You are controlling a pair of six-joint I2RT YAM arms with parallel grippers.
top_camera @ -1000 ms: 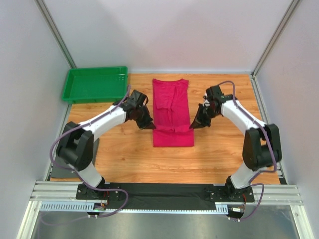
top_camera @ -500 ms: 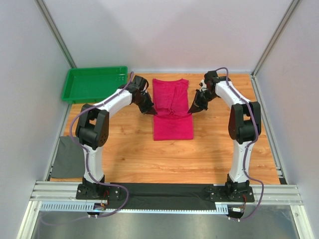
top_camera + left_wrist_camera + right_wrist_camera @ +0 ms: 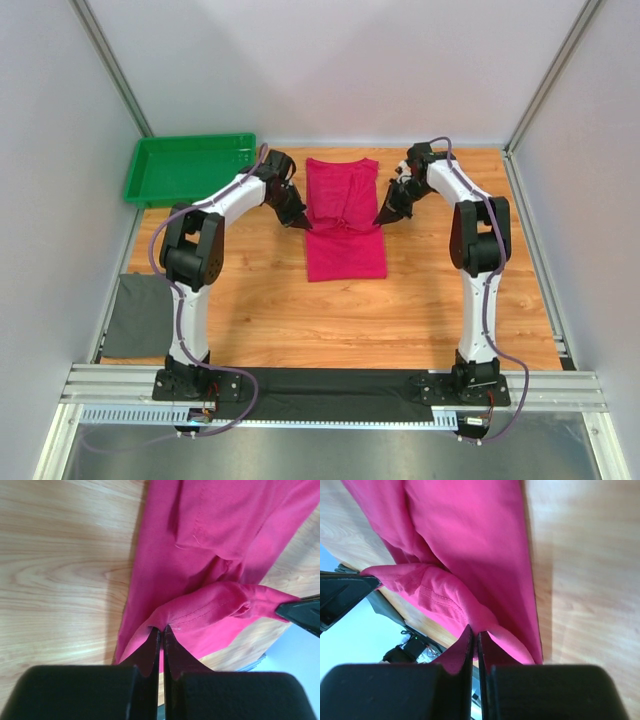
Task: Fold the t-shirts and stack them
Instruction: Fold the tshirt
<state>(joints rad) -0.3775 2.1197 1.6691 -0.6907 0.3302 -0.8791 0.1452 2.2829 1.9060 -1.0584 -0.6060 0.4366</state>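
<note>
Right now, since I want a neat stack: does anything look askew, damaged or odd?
Nothing is spilled or damaged. The t-shirt lies square to the table, its hem pinched up by the left gripper and right gripper. Only the lengthwise creases in its far half stand out. A grey pad lies at the table's left edge.

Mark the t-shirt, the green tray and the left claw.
t-shirt (image 3: 346, 252), top view, near half of the fabric.
green tray (image 3: 190, 170), top view, bare floor.
left claw (image 3: 161, 629), left wrist view, between the fingertips pinching the hem.
</note>
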